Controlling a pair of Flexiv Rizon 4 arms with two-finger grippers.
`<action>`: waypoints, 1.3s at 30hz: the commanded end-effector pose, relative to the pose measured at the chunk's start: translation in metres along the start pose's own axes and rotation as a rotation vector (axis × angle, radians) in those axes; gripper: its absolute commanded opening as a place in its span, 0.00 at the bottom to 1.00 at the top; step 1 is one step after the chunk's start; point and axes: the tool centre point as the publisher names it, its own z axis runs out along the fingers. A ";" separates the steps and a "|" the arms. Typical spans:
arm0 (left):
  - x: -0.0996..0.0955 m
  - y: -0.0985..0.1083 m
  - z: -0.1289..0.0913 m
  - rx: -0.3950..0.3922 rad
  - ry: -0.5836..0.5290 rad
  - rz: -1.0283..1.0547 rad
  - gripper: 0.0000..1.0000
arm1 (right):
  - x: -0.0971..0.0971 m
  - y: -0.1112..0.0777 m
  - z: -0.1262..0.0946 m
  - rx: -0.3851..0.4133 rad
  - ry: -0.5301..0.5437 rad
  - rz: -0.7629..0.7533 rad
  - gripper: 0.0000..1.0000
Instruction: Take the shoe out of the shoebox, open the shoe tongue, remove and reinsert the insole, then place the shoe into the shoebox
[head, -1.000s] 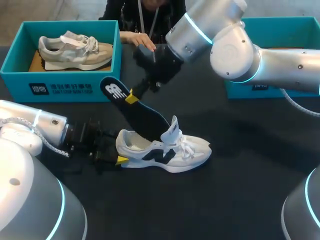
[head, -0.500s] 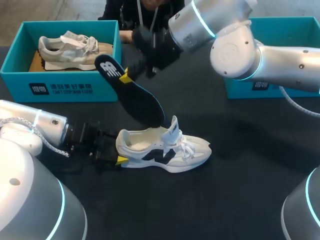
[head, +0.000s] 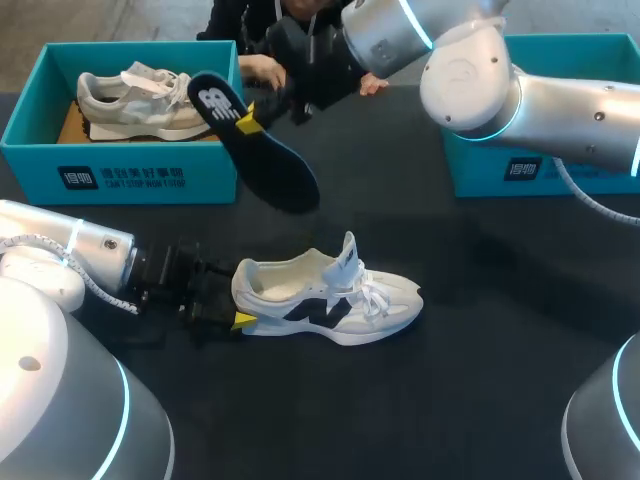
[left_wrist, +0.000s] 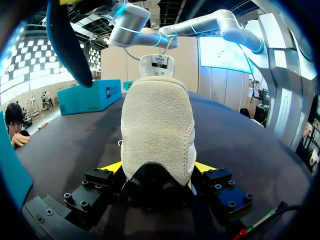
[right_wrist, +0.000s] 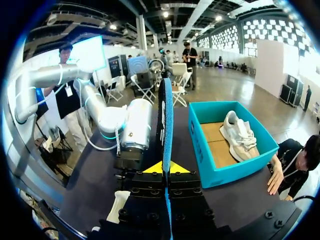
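A white shoe (head: 330, 295) with navy markings lies on the black table, toe to the right and tongue raised. My left gripper (head: 238, 302) is shut on its heel. In the left wrist view the suede heel (left_wrist: 157, 125) sits between the yellow tips of that gripper (left_wrist: 157, 170), touching both. My right gripper (head: 250, 115) is shut on the dark navy insole (head: 265, 165), which hangs in the air above and left of the shoe, clear of it. The right wrist view shows the insole (right_wrist: 165, 115) edge-on, rising out of the closed gripper (right_wrist: 164, 169).
A teal shoebox (head: 120, 175) at the far left holds a grey shoe (head: 150, 100). Another teal box (head: 490, 170) stands at the far right behind my right arm. A person's hands (head: 262, 72) rest at the table's far edge.
My right arm has lifted the insole up and to the left, fully out of the shoe. The left arm and the shoe have stayed still.
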 end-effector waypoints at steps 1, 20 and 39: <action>0.001 0.003 0.002 -0.001 -0.003 0.001 0.00 | 0.001 -0.003 0.002 -0.008 0.000 -0.002 0.00; 0.001 0.003 0.002 -0.001 -0.003 0.001 0.00 | 0.001 -0.003 0.002 -0.008 0.000 -0.002 0.00; 0.001 0.003 0.002 -0.001 -0.003 0.001 0.00 | -0.019 -0.009 -0.061 -0.088 0.148 0.121 0.00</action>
